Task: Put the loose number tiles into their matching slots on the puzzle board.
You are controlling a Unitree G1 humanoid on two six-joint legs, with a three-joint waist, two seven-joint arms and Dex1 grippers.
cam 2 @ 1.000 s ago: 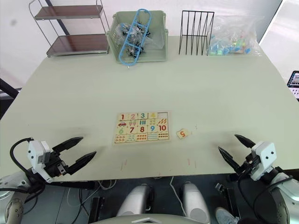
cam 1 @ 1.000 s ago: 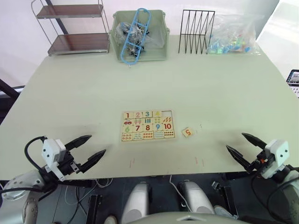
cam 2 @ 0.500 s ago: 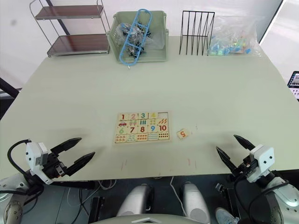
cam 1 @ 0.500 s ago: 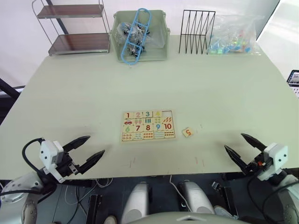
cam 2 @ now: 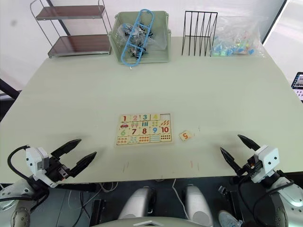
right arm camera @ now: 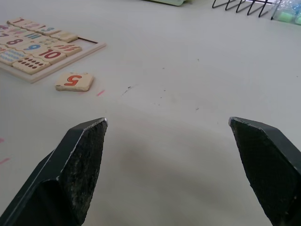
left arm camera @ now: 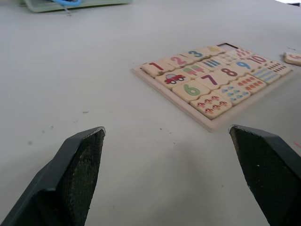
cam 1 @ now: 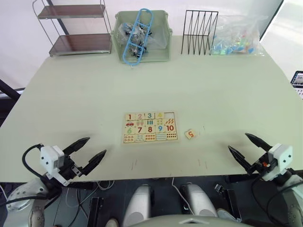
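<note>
The puzzle board lies flat in the middle of the table. Its top row holds tiles 1, 2, 3 and 4, and the rightmost slot of that row is bare. One loose number tile, an orange 5, lies on the table just right of the board, also seen as the tile in the right wrist view. My left gripper hovers open at the table's near left edge, well short of the board. My right gripper hovers open near the right front edge, to the right of the 5 tile.
At the table's far edge stand a two-tier metal shelf, a green bin with a blue clip-like frame and bagged parts, a black wire rack and a clear bag of coloured pieces.
Both grippers have barely moved. The board and the 5 tile have not moved.
</note>
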